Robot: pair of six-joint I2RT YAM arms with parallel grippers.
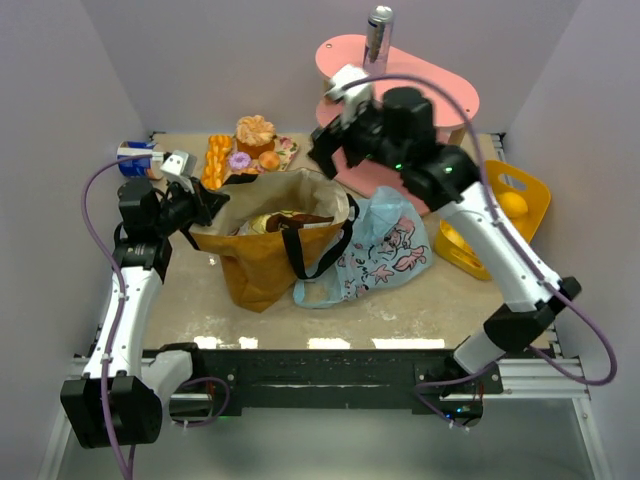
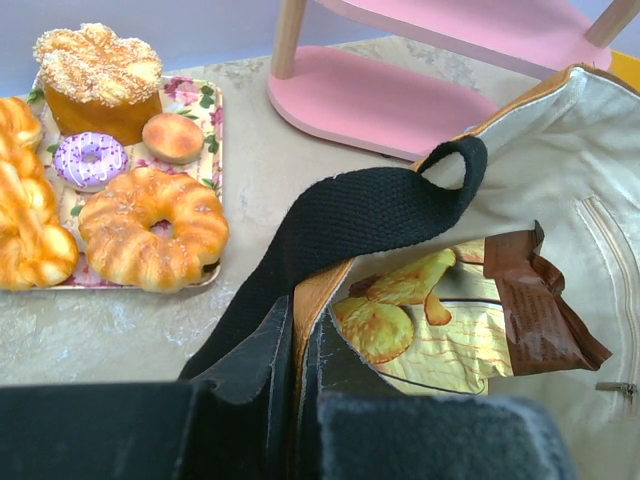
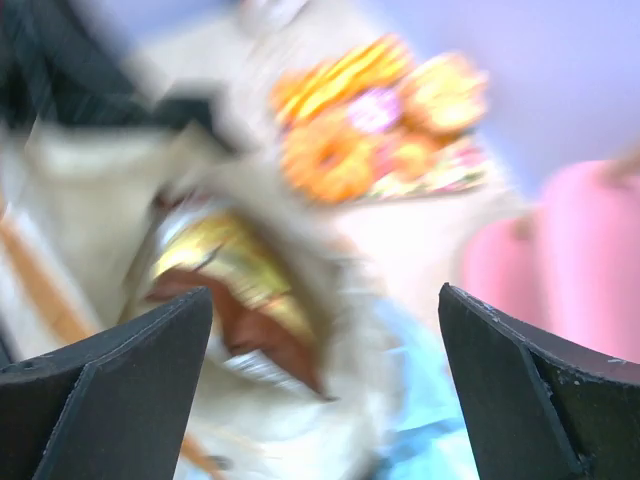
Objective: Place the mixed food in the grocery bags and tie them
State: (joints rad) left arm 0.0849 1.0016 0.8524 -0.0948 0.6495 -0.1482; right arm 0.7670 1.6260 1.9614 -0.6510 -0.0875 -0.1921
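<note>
At the centre of the tabletop (image 1: 400, 310) the tan canvas tote (image 1: 262, 268) stands open. My left gripper (image 2: 300, 375) is clamped on its left rim together with a black strap (image 2: 370, 215), holding the mouth wide. Inside lies the snack packet (image 2: 440, 320) — shiny crinkled foil, flat, its long axis running roughly 9 to 3 o'clock across the bag. My right gripper (image 3: 322, 300) hangs above the tote's far-right rim with its jaws spread wide and nothing between them; its own view is smeared, so I read little else from it. The glazed ring doughnut (image 2: 152, 228) lies flat on the floral tray (image 2: 210, 120) at about 9 o'clock from the right gripper, just beyond the tote's far edge, with the small orange bun (image 2: 172, 137) just beside it. The left arm is occupied, so the reach falls to the right. The next pick, as I judge it, turns on this: the tall silver can (image 1: 378, 32) stands upright on the pink shelf (image 1: 440, 90) at 1 o'clock — hard, smooth, axis vertical. The thin light-blue plastic bag (image 1: 385, 250) slumps limp against the tote at 3 o'clock, not yet tied.
</note>
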